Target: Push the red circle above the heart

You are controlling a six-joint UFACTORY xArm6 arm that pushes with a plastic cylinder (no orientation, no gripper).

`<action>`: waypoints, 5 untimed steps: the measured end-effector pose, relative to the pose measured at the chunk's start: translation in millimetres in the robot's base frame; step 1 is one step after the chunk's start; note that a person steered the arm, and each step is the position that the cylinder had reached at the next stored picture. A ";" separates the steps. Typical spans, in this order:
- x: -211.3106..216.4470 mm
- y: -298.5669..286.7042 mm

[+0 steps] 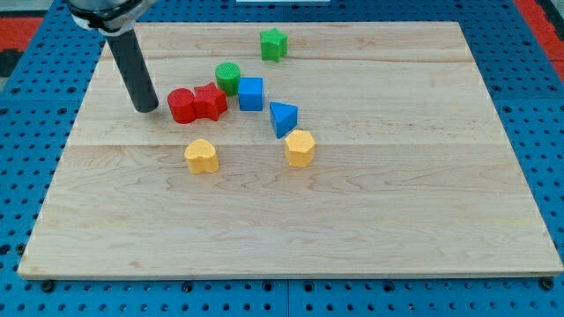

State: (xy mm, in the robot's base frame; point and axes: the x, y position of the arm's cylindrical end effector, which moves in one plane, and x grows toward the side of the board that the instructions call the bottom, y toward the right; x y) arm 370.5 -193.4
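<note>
The red circle point(181, 105) is a short red cylinder on the wooden board, touching a red star-like block point(210, 100) on its right. The yellow heart point(202, 156) lies below it, toward the view's bottom. My tip point(145, 108) rests on the board just left of the red circle, a small gap apart from it. The dark rod rises from the tip up to the view's top left.
A green cylinder point(228, 77) and a blue cube point(251, 93) sit right of the red blocks. A blue triangle point(283, 118) and a yellow hexagon point(300, 148) lie further right. A green star point(274, 44) is near the top. The board's point(423, 194) left edge is close to the tip.
</note>
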 end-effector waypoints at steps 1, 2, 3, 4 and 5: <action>-8.2 16.4; -16.7 17.1; -18.7 43.7; 1.4 53.0; 31.5 55.3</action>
State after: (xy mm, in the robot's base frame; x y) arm 402.0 -138.1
